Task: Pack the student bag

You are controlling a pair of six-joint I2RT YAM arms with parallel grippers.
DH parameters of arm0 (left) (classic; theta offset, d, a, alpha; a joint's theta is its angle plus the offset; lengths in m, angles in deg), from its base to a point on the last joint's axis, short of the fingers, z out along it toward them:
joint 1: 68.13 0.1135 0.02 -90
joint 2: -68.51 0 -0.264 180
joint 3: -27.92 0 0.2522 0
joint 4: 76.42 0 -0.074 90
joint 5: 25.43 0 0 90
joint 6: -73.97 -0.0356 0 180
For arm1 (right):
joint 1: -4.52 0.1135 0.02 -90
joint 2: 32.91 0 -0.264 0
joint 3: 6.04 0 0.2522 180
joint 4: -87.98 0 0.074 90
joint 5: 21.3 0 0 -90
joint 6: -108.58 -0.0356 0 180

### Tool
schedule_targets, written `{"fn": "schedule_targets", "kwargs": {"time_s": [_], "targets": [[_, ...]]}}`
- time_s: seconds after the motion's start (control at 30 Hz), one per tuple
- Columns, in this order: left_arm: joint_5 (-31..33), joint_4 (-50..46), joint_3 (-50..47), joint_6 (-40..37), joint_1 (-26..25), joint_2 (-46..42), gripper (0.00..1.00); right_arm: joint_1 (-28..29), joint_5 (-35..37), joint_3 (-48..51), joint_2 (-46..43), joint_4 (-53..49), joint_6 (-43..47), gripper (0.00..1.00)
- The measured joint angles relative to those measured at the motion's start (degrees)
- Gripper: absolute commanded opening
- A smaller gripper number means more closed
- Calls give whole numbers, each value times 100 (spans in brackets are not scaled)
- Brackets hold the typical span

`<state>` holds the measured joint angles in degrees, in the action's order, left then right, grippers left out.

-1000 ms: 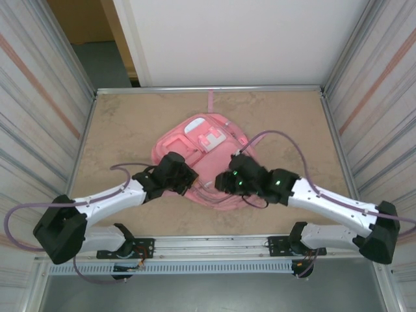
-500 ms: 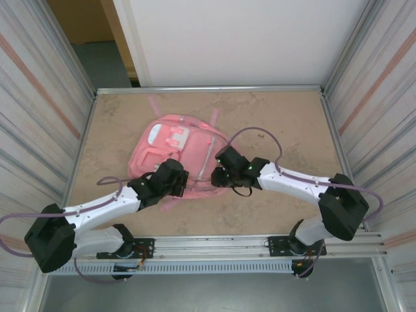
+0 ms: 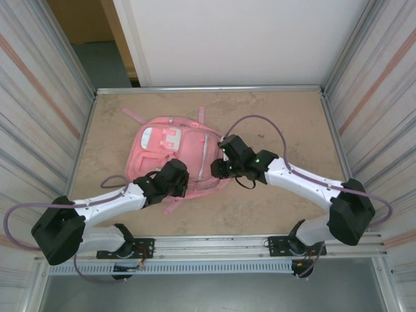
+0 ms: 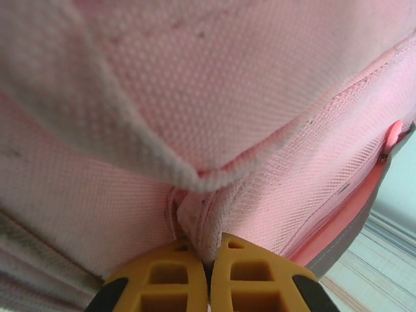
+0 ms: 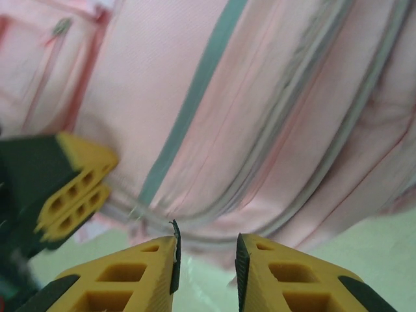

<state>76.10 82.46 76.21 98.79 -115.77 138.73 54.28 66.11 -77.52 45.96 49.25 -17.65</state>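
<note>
Bag [image 3: 170, 144] lay flat on table [image 3: 286, 117], centre-left. My left gripper [image 4: 209, 263] clenched its near-edge fabric; right gripper [image 5: 207, 257] parted, empty, beside the zip [image 5: 289, 127]. Judged best: keep fabric taut, then catch the pull.

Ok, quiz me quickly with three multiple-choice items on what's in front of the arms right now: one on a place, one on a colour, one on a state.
1. Where does the student bag lie?
A. against the right wall
B. on the table, left of its middle
C. hanging off the table's near edge

2. What colour is its fabric?
A. pink
B. blue
C. black

3. How is the left gripper?
A. wide open above the bag
B. shut on a pencil
C. shut on a fold of the bag

Answers:
1 B, the top view shows it flat on the table, left of centre.
2 A, it is pink in the top and wrist views.
3 C, the left wrist view shows fabric pinched in its closed jaws.
</note>
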Motion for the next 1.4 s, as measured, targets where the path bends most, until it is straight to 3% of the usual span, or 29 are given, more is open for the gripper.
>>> {"fn": "schedule_targets", "kwargs": {"time_s": [0.23, 0.73, 0.93, 1.17, 1.4], "targets": [[-61, -33, 35, 9, 17, -81, 0, 1054, 284, 186, 129, -13, -802, 31], [-717, -13, 35, 31, 146, -247, 0, 1523, 1130, -334, 1502, 385, -1862, 41], [-750, -122, 35, -35, 157, -474, 0, 1655, 1849, -649, 1611, -33, -2205, 20], [-748, -190, 35, -85, 160, -636, 0, 1738, 2083, -807, 1611, -214, -2328, 0], [-1027, -282, 35, -568, 466, -680, 0, 1716, 2006, -809, 1478, -363, -2264, 0]]}}
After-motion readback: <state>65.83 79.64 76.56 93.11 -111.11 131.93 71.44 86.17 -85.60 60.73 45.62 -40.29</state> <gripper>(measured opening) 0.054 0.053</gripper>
